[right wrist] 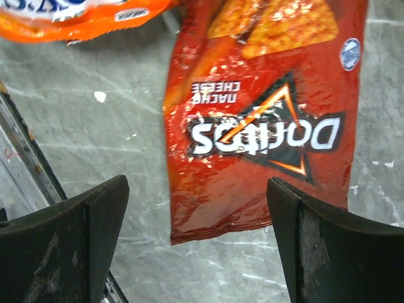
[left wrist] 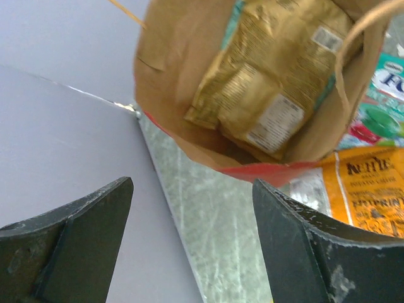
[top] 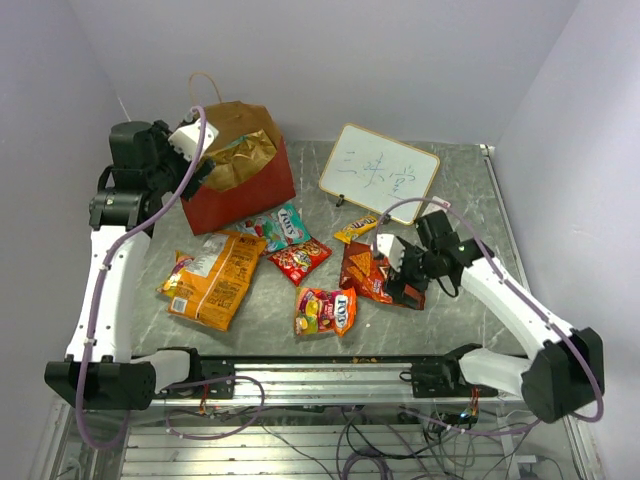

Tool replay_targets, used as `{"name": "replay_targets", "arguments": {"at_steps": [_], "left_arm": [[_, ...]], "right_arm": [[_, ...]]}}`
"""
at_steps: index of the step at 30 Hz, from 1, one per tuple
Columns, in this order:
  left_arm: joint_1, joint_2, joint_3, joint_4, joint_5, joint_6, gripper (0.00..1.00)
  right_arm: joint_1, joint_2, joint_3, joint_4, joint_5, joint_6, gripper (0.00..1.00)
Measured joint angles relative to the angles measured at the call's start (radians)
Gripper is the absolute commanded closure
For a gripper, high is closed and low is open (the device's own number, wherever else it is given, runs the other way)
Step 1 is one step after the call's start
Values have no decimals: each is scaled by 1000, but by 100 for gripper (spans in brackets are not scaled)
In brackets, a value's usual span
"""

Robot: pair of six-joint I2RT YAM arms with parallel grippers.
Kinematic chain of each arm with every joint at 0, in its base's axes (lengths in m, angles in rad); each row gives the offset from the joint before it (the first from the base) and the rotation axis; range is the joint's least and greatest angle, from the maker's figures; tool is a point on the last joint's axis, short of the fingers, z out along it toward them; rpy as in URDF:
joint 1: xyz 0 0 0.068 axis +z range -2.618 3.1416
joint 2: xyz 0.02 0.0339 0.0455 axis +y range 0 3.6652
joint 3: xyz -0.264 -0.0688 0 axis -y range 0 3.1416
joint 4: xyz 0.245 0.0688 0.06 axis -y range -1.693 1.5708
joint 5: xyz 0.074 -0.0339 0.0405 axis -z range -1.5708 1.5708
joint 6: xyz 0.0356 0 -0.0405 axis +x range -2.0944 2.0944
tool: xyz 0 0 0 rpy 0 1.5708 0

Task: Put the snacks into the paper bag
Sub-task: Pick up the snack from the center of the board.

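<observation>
The paper bag [top: 245,195], red outside and brown inside [left wrist: 170,76], stands at the back left with a tan chip bag [top: 240,155] [left wrist: 265,76] lying in its mouth. My left gripper [top: 198,172] [left wrist: 192,183] hangs open at the bag's left rim with nothing between its fingers. On the table lie an orange Kettle chip bag [top: 212,280] [left wrist: 372,189], a teal pack [top: 285,225], a red candy pack [top: 300,260], a yellow M&M's pack [top: 325,312] and a dark red Doritos bag [top: 365,272] [right wrist: 265,126]. My right gripper [top: 400,285] [right wrist: 197,182] is open just above the Doritos bag's near edge.
A small whiteboard [top: 380,172] with writing leans at the back right. An orange packet [top: 355,228] [right wrist: 82,16] lies in front of it, to the left of the Doritos bag. Purple walls close in on three sides, and a metal rail [top: 330,365] runs along the near edge.
</observation>
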Motion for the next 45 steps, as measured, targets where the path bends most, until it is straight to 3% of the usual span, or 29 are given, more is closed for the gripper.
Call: {"name": "replay_targets", "arguments": {"at_steps": [8,22,27,32,38,45], "left_arm": [[0,-24,-89,-67,-10,-39,0],[0,-154,-153,-79,91,-50,0],[0,-154,-153,-108,168,-58,0],[0,-154,-153,-125,252,-71,0],[0,-156,-153,-126,349,-76,4],[-63,-138,-133,-137,402,-71,7]], "right_arm": [[168,-118,-154,29,193,10,9],[207,-113,-349,245,447,6,20],[207,-116,-374,331,476,-2,35],[207,-115,-381,392,486,-15,61],[208,-116,-340,374,460,-18,100],[208,-117,-169,303,400,-12,100]]}}
